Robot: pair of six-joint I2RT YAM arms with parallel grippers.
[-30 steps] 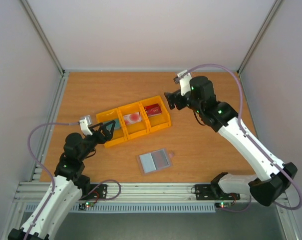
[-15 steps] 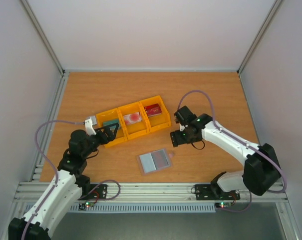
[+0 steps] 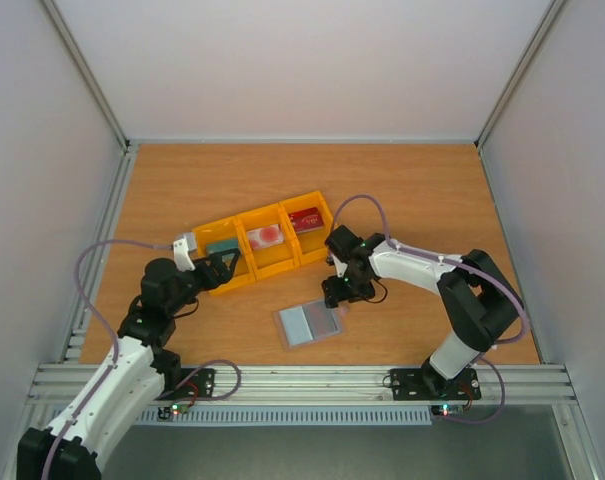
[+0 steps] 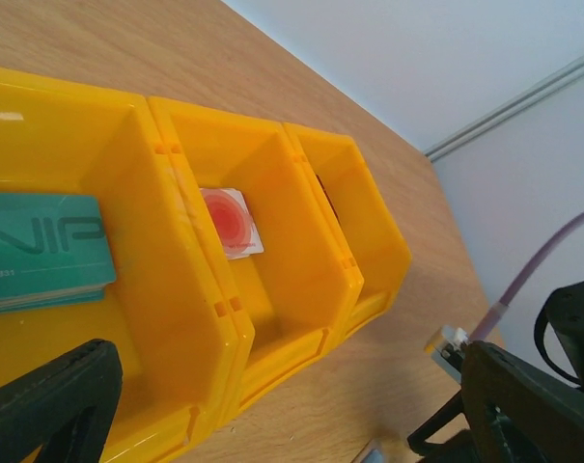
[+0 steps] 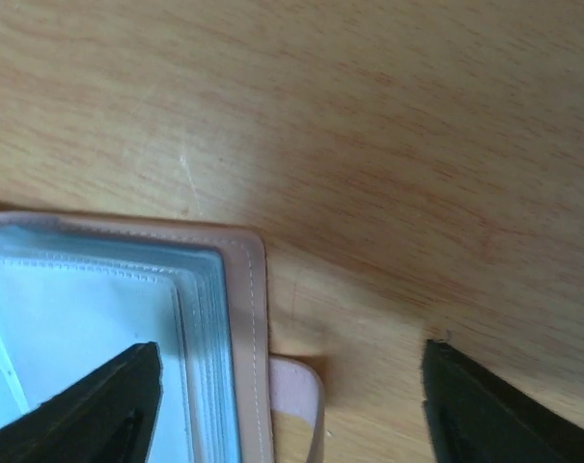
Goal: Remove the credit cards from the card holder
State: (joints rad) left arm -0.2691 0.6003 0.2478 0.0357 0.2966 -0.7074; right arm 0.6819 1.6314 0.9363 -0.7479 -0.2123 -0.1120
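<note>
We see a wooden table [image 3: 422,200] carrying a yellow tray [image 3: 282,265] with three compartments. Nearer the arms, the card holder [image 3: 304,324] lies open and flat. The right gripper [image 3: 332,292] hangs low over its far right corner, fingers spread to either side of the stitched edge and pinching nothing. The left gripper [image 3: 220,266] hovers over the tray's left end, fingers wide apart and empty.

Each compartment holds one kind of card: the teal card [image 4: 41,251] on the left, the whitish card [image 4: 229,220] with its red blotch in the middle, and the dark red card [image 3: 304,219] on the right. From above, the holder's right panel looks reddish, and we cannot tell whether a card remains there.

We judge the main risk to be the right fingers closing on the holder's rim or its small tab [image 5: 296,405]. That would drag or fold the whole holder.

The only legible writing is on the teal card, in large letters that read roughly "NIP", perhaps cut off. The small print below them is unreadable.
</note>
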